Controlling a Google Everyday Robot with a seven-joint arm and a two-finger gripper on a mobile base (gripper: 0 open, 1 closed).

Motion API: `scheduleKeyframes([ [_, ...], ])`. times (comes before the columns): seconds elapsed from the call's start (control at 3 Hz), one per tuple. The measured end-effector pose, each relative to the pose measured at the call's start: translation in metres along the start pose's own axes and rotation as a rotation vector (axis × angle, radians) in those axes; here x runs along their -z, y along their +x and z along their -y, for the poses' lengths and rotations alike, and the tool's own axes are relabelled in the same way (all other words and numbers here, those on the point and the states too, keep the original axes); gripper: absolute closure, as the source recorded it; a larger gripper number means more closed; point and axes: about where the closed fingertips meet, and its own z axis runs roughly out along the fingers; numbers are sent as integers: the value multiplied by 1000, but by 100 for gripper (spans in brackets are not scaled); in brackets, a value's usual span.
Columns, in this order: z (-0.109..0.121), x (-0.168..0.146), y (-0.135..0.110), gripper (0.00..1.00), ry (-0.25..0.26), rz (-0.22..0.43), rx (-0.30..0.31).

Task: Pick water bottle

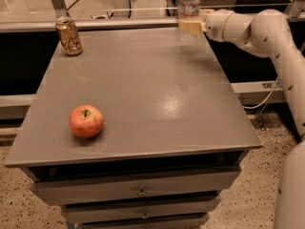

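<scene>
The water bottle [190, 2] is clear with a pale label band and stands upright at the table's far right edge; its cap is cut off by the top of the view. My gripper [191, 26] reaches in from the right and its tan fingers [194, 26] are closed around the bottle's lower part, its base showing below them. I cannot tell whether the base still touches the table [143, 94].
A gold-brown drink can [69, 36] stands at the far left corner. A red apple [86, 120] lies near the front left. My white arm [267, 32] runs along the table's right side. Drawers sit below the front edge, and a rail runs behind the table.
</scene>
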Motion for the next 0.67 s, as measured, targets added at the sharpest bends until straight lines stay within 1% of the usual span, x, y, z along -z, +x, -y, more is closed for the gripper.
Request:
scheduleKeyframes([
  [0.33, -31, 21, -21, 100, -42, 31, -7],
  [0.67, -58, 32, -35, 100, -93, 46, -14],
])
